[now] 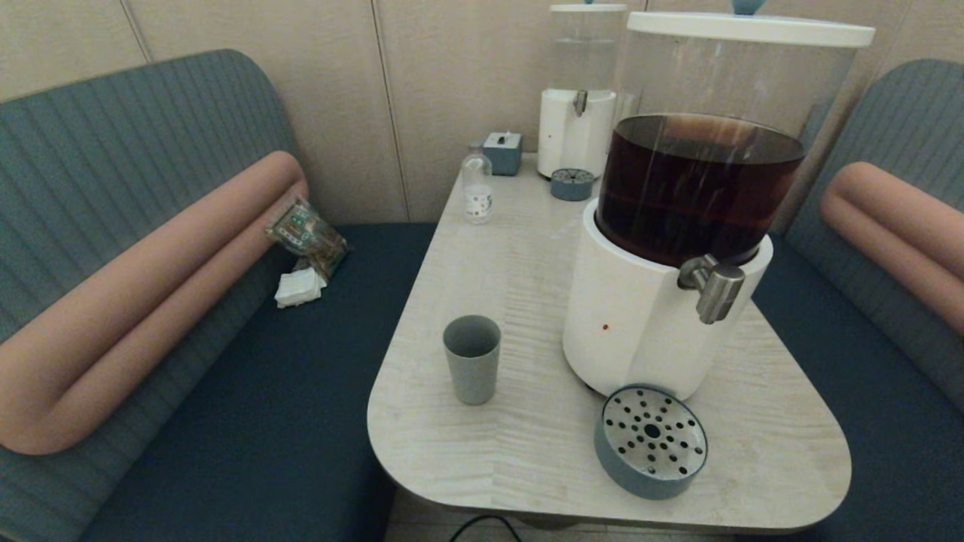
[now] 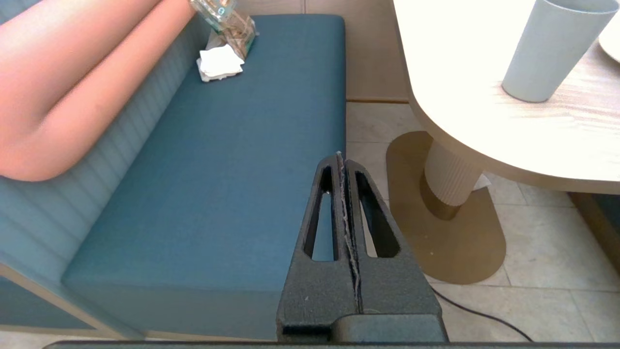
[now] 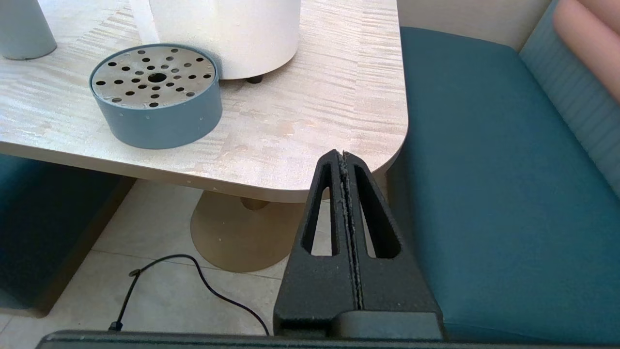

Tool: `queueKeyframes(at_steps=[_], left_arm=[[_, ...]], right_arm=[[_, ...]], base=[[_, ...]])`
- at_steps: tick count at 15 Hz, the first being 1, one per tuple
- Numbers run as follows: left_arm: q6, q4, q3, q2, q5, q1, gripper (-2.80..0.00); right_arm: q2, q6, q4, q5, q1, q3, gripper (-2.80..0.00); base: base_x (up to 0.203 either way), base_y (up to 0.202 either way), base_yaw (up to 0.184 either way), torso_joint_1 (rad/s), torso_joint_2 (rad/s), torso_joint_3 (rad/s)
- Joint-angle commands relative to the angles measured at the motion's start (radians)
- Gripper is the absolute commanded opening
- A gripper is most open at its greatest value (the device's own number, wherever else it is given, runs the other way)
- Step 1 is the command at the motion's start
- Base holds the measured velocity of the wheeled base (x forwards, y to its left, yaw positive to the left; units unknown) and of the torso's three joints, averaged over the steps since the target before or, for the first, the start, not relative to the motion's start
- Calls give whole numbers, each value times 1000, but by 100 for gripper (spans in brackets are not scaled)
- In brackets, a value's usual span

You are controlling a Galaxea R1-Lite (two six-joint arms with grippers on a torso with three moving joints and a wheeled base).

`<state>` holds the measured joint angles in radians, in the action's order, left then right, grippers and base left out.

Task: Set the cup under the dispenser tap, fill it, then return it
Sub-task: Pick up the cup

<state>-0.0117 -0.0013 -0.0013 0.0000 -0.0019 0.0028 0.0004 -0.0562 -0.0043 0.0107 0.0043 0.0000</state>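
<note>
The grey-blue cup [image 1: 472, 369] stands upright and empty on the table, left of the large white-based dispenser [image 1: 640, 324] holding dark brown liquid. The dispenser tap [image 1: 714, 286], a brushed-steel spigot, juts from the base toward the front right, above a round perforated drip tray [image 1: 651, 450]. Neither arm appears in the head view. My left gripper [image 2: 340, 157] is shut and empty, pointing nearly level beside the left bench, with the cup [image 2: 550, 48] on the table past it. My right gripper [image 3: 341, 154] is shut and empty, low by the table's front right corner, near the drip tray [image 3: 155, 94].
A small clear bottle [image 1: 477, 188], a blue box [image 1: 502, 152], and a smaller clear-liquid dispenser [image 1: 578, 113] with its own tray [image 1: 571, 184] stand at the table's far end. Snack packet and napkin [image 1: 305, 256] lie on the left bench. A cable [image 3: 193, 281] runs across the floor.
</note>
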Motion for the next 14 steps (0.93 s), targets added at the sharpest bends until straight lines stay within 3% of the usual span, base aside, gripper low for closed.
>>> queueKeyframes(at_steps=[1,5,7,9,11,13,14], left_arm=[[-4,0,3,2,0,0,-280],[2,-5,-17,2,-4,0,-280],[-28,21,-146,17,-75,0,-280],[-116,66,-323,95,-185,0,-280],[-227,67,-490,289,-256,-1,-280],[-317,14,-601,491,-314,-4,-280],[-351,-39,-630,580,-382,-5,-280]], right_arm=[[0,-1,0,0,0,2,-280],[0,-1,0,0,0,0,-280],[0,-1,0,0,0,1,-280],[0,-1,0,0,0,0,-280],[0,-1,0,0,0,1,-280],[0,-1,0,0,0,1,-280],[0,-1,0,0,0,1,-280]], base=[[0,0,0,0,0,0],[0,0,0,0,0,0],[0,0,0,0,0,0],[0,0,0,0,0,0],[0,0,0,0,0,0],[0,0,0,0,0,0],[0,0,0,0,0,0]])
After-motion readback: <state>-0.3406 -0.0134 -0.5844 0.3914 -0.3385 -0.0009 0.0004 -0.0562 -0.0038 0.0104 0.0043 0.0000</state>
